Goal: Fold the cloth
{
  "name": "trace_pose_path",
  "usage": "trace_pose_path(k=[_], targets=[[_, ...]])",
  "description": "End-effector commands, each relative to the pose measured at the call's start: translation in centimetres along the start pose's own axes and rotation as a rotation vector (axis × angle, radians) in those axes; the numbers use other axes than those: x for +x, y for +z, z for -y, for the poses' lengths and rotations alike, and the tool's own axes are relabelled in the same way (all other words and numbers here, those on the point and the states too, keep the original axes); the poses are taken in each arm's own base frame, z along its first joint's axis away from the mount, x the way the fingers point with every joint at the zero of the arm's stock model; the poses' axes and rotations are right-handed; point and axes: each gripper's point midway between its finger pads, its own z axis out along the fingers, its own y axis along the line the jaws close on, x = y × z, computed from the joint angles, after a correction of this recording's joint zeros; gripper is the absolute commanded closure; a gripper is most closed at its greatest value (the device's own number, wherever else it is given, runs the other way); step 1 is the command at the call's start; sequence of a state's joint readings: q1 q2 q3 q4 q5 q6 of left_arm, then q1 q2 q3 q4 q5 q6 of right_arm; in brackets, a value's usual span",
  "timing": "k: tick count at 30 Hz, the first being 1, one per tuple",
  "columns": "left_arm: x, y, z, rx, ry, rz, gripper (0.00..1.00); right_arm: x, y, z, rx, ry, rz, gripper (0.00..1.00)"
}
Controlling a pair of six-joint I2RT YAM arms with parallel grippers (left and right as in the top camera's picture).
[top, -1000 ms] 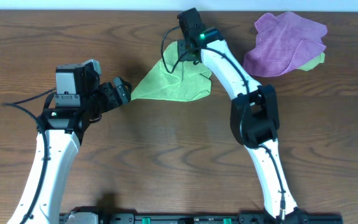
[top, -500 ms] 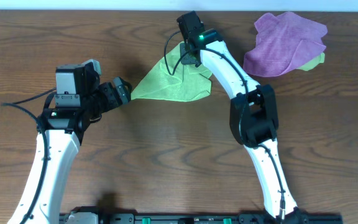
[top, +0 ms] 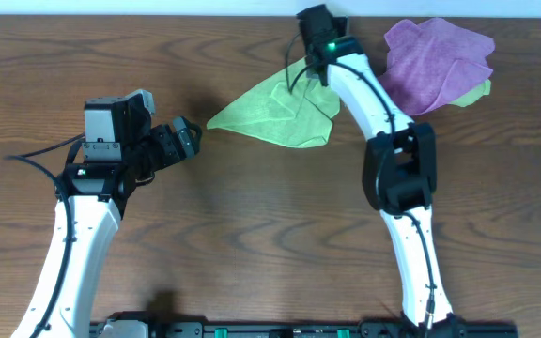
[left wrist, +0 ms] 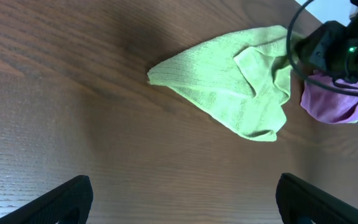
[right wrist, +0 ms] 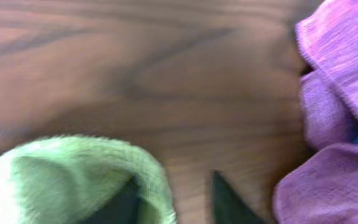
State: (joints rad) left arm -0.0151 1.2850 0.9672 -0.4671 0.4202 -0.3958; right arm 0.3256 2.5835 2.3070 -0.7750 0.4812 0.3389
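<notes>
The green cloth point(top: 280, 113) lies crumpled in a rough triangle on the wooden table, its point toward the left. It also shows in the left wrist view point(left wrist: 241, 93). My right gripper point(top: 310, 75) is at the cloth's far right corner. In the right wrist view the cloth point(right wrist: 73, 180) is bunched over one finger of the right gripper point(right wrist: 176, 193), which is opening and does not hold that corner. My left gripper point(top: 191, 139) is open and empty, a short way left of the cloth's point. Its fingers are wide apart over bare wood in the left wrist view point(left wrist: 182, 208).
A purple cloth point(top: 435, 61) lies heaped at the far right, close to my right gripper, and shows in the right wrist view point(right wrist: 340, 93). A second green cloth point(top: 482, 91) peeks from under it. The table's far edge runs just behind both.
My right gripper has moved right and away, dragging the green cloth with it. The cloth's left point has pulled away from my left gripper, which has not moved.
</notes>
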Motion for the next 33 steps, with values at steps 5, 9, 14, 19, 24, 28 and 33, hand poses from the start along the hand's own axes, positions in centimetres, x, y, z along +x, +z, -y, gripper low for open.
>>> trace_pose_path(k=[5, 9, 14, 19, 24, 28, 33], targets=[[-0.6, -0.2, 0.8, 0.027, 0.008, 0.011, 0.05, -1.5, -3.2, -1.8, -0.081, -0.01, 0.013, 0.34], [-1.1, -0.2, 1.1, 0.038, 0.014, 0.032, 0.05, -2.5, -8.4, -5.5, -0.254, -0.002, 0.012, 0.32], [-1.4, -0.2, 1.2, 0.043, 0.011, 0.043, 0.04, -1.8, -12.9, -8.9, -0.377, 0.005, -0.01, 0.29], [-1.4, -0.2, 1.2, 0.043, 0.011, 0.043, 0.05, 1.5, -12.5, -9.8, -0.362, 0.026, -0.119, 0.29], [-1.4, -0.2, 1.2, 0.043, 0.011, 0.042, 0.05, 4.1, -10.1, -10.6, -0.34, 0.02, -0.183, 0.29], [-1.4, -0.2, 1.2, 0.043, 0.011, 0.042, 0.05, 6.2, -7.8, -11.2, -0.323, 0.002, -0.227, 0.31], [-1.4, -0.2, 1.2, 0.043, 0.011, 0.042, 0.05, 7.2, -6.5, -11.6, -0.315, -0.006, -0.243, 0.35]])
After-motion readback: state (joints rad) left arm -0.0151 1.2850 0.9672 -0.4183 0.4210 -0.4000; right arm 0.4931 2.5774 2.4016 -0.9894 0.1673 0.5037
